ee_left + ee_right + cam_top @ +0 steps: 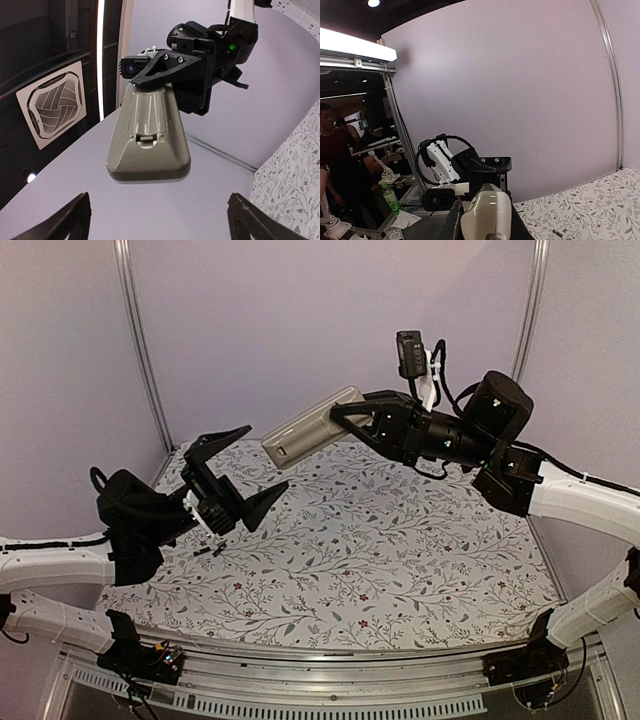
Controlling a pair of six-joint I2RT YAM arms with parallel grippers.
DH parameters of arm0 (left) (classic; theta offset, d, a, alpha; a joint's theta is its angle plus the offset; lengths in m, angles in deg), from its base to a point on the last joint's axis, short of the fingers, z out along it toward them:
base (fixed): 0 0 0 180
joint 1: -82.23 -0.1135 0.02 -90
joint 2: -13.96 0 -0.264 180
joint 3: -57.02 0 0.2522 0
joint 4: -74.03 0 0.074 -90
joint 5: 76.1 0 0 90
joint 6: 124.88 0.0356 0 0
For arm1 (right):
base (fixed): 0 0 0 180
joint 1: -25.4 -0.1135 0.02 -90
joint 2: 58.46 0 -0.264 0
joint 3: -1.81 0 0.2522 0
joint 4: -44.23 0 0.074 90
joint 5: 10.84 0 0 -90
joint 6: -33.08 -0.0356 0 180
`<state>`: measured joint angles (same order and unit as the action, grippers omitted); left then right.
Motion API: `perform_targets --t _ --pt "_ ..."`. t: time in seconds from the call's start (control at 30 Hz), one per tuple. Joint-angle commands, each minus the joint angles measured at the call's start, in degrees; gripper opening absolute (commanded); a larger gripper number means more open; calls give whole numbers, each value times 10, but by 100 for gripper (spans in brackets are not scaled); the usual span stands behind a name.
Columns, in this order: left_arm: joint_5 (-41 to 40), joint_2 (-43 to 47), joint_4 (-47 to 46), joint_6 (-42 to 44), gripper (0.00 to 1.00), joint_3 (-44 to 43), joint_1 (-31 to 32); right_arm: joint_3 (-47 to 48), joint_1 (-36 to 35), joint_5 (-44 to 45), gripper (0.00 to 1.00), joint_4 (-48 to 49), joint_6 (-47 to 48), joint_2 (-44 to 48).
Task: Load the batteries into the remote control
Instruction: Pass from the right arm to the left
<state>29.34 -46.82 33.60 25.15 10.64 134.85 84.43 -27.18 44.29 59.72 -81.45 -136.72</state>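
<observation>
Tan-backed and pinched by one end in the right gripper point(345, 418) high over the far edge of the table point(420, 550), with the left gripper point(265, 458) spread wide, empty, near the remote's free end: could lose the remote point(300, 435) to any push on that overhang.

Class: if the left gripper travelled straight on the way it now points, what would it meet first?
Most likely the free end of the remote control, held aloft by the right gripper; the left gripper is open, and depth is unclear.

Remote control point(305, 432) aloft in right tool point(348, 412); left tool point(254, 466) agape below.
</observation>
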Motion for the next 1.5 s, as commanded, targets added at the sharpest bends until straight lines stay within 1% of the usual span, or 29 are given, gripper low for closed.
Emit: perform_targets --t 0.0,0.07,0.2,0.33,0.5,0.6,0.77,0.87,0.97,1.07,1.2,1.37,1.47 --pt "41 -14 -34 10 91 -15 17 4 1 -17 10 26 -14 -13" --pt "13 -30 -28 1 89 -40 27 5 1 -17 9 26 -14 -15" --pt "21 -43 -14 3 86 -57 34 5 1 -20 9 26 -14 -19" --pt "-6 -52 -4 -11 79 -71 38 5 1 -25 9 28 -16 -22" --pt "5 -49 6 -3 76 -66 39 1 1 -29 9 33 -20 -21" --pt "3 -51 13 -5 69 -71 39 2 1 -34 8 40 -23 -24" --pt "7 -50 13 -4 62 -72 43 1 1 -35 8 43 -27 -27" --pt "1 -51 11 -4 61 -70 46 -1 1 -32 8 42 -27 -28" --pt "-5 -49 8 1 67 -65 50 -4 1 -25 7 41 -27 -27" --pt "-2 -50 1 3 66 -63 51 -5 1 -24 7 41 -23 -27" --pt "0 -53 2 3 59 -68 52 -4 1 -24 7 41 -22 -28" --pt "1 -53 0 2 41 -68 53 -6 1 -22 6 40 -22 -30" --pt "-4 -52 -1 2 28 -66 53 -9 2 -15 7 36 -21 -30"
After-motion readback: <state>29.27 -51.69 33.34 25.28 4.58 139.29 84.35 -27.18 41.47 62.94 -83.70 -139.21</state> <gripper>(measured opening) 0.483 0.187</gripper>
